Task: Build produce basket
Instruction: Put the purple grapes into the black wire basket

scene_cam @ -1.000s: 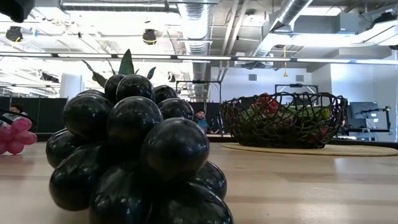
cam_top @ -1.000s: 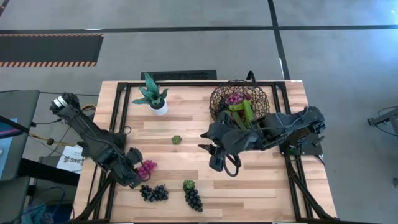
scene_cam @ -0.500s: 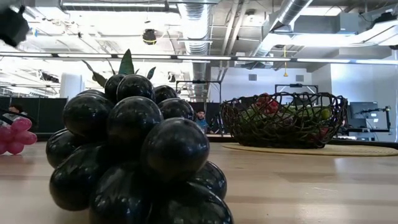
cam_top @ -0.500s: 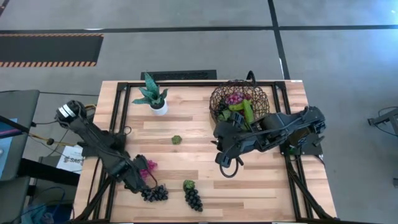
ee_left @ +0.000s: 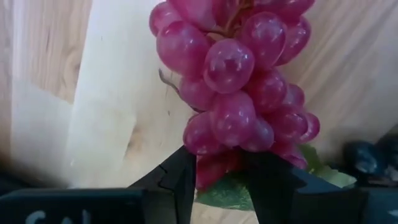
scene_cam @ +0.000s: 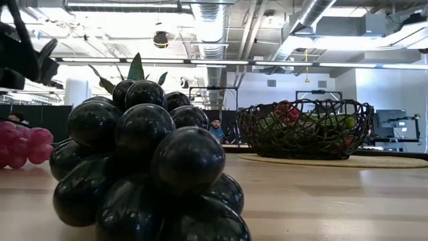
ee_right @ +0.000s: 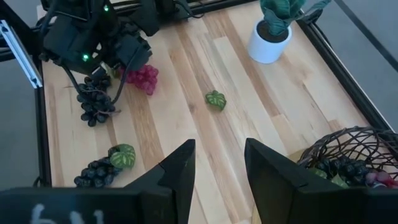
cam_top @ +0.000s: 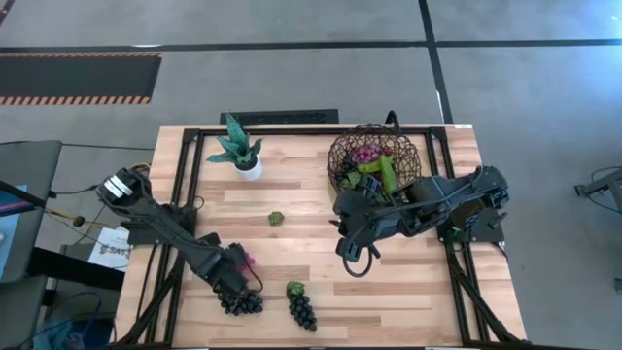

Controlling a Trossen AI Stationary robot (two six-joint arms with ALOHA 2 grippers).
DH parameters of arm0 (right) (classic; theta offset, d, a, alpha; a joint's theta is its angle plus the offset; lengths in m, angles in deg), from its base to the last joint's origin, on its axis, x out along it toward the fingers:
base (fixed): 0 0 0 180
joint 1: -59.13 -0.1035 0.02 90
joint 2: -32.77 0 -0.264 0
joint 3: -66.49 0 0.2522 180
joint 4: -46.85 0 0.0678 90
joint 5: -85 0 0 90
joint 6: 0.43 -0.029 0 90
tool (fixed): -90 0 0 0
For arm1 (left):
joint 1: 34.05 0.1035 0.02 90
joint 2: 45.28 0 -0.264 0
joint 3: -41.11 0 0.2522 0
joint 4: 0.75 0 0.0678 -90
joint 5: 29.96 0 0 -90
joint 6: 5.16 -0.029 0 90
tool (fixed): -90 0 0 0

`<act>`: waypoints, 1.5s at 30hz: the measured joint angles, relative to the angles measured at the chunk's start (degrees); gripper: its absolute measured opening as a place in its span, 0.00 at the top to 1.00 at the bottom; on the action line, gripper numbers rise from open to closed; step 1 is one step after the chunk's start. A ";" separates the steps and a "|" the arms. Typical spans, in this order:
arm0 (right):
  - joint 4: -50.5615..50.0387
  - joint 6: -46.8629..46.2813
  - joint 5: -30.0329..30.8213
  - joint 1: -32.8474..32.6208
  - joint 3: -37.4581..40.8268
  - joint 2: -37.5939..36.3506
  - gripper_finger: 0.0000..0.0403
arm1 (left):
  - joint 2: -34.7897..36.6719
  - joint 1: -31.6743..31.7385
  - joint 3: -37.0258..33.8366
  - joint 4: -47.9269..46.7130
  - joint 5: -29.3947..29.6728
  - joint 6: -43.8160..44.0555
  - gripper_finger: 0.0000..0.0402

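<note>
Basket of dark brown round wire [cam_top: 375, 158] sits at the back of the wooden table [cam_top: 408, 292], and it already has magenta grapes, green pieces and other toy food inside. Taking the basket as the landmark, the small white pot with a green plant [cam_top: 239, 150] stands well to its left along the back edge. A little green leaf piece [cam_top: 276, 219] lies out in front of the basket, to its left. Far from the basket, near the front left part of the table, the left gripper [cam_top: 236, 274] has its part-open fingers around a magenta grape bunch [ee_left: 242, 87], not yet closed on it, at its lower end, where the green leaf is, with 1 finger on each side. 2 black grape bunches [cam_top: 242, 302] [cam_top: 301, 309] lie on the table just beside that gripper. The right gripper [cam_top: 342, 236] hangs just in front of the basket with its fingers spread and nothing between them.
</note>
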 joint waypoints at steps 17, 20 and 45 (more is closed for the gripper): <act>-3.96 0.61 1.35 0.02 0.00 0.00 0.81 | 12.27 0.90 11.02 -1.38 23.71 -3.78 1.00; -4.28 0.59 1.49 0.02 0.00 0.00 0.92 | 17.51 0.87 13.21 -2.66 30.18 -4.75 1.00; -2.62 5.32 1.11 -1.13 -6.09 -0.04 0.74 | 8.35 8.57 13.60 1.36 6.07 -22.83 0.57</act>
